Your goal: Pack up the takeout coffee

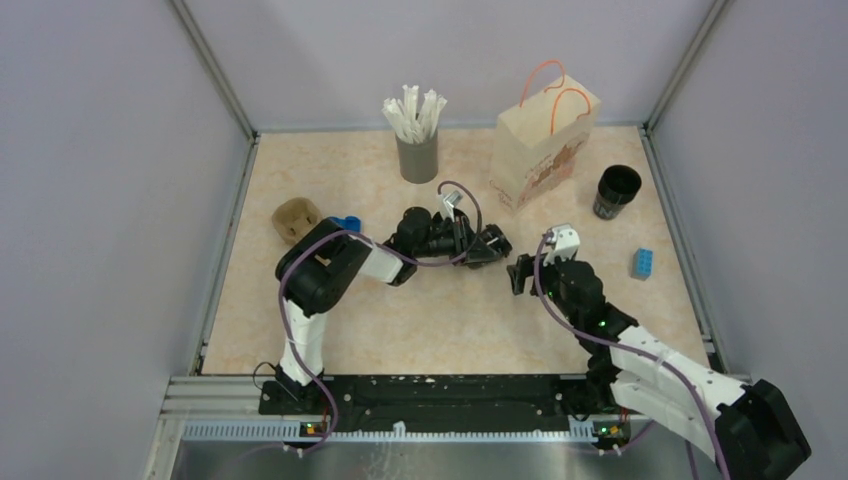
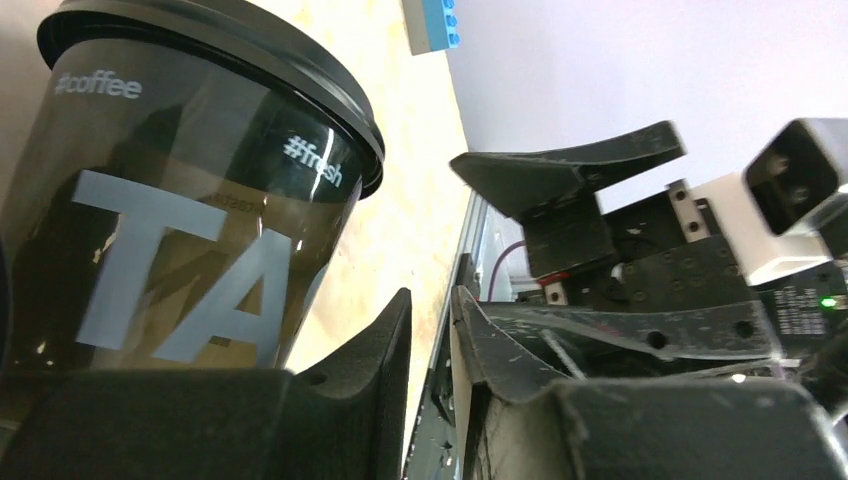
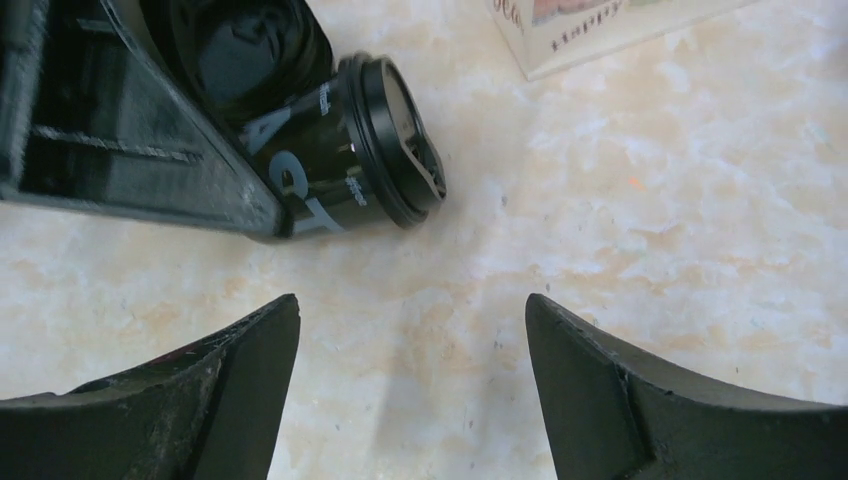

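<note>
Paper bag (image 1: pixel 535 160) near takeout coffee (image 3: pixel 340 170) on its side, left claw (image 2: pixel 432 295) alongside

Left end effector (image 1: pixel 487 248) sits low mid-worktop (image 1: pixel 420 330), nearly closed beside the dark takeout coffee (image 1: pixel 497 241). Right end effector (image 1: pixel 521 273) just beside it. Straw holder (image 1: pixel 417 157), paper bag (image 1: pixel 540 150), open black cup (image 1: pixel 615 191) behind.
</note>
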{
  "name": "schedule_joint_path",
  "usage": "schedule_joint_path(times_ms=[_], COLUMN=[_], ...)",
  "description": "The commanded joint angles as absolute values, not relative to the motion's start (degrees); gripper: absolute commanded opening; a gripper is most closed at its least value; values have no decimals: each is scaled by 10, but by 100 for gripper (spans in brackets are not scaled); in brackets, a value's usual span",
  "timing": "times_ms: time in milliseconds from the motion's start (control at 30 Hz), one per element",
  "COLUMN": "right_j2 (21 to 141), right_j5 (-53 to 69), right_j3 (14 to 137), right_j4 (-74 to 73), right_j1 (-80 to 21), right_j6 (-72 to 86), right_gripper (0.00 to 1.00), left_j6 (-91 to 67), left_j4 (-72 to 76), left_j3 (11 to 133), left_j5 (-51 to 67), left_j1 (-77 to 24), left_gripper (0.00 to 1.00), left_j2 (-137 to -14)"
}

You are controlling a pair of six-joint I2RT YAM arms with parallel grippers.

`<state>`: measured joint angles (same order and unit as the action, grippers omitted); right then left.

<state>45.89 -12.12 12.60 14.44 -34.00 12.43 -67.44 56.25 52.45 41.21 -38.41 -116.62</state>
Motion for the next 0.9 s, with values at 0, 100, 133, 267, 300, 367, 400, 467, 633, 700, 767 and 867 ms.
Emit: schedule_joint_path(times_ms=[0, 100, 133, 267, 300, 367, 400, 467, 633, 700, 767, 867], right_j2=[456, 510, 532, 615, 635, 673, 690, 722, 801, 818, 829, 839], right_j5=[-110, -57, -34, 89, 113, 153, 155, 173, 244, 262, 264, 268], right_j3=[199, 258, 277, 342, 355, 381, 393, 416, 458, 463, 462, 458], right_j4=[117, 82, 67, 60, 63, 71, 72, 69, 59, 55, 54, 55], right_j1=[-341, -327, -316, -258, -244, -225, -222, -211, -185, -182, -181, -180], right_j6=[127, 103, 98, 79, 75, 63, 56, 39, 7, -6, -21, -25], right_gripper=[81, 78, 77, 74, 73, 73, 73, 74, 72, 70, 69, 60], left_j6=[-614, -568, -548, -479, -469, -460, -455, -450, -448, -451, -456, -461], left_j4=[534, 464, 434, 318, 304, 285, 280, 270, 274, 281, 291, 308], left_j3=[531, 515, 512, 500, 494, 481, 474, 463, 446, 440, 435, 429], left_j5=[413, 379, 363, 287, 269, 242, 235, 218, 213, 217, 221, 229], left_j1=[-381, -377, -376, -375, -374, -372, -372, -371, -370, -370, -369, -368], left_gripper=[27, 33, 33, 38, 39, 39, 39, 40, 40, 40, 40, 39], left_j2=[-1105, -1049, -1031, -965, -954, -934, -928, -919, -918, -925, -933, -947])
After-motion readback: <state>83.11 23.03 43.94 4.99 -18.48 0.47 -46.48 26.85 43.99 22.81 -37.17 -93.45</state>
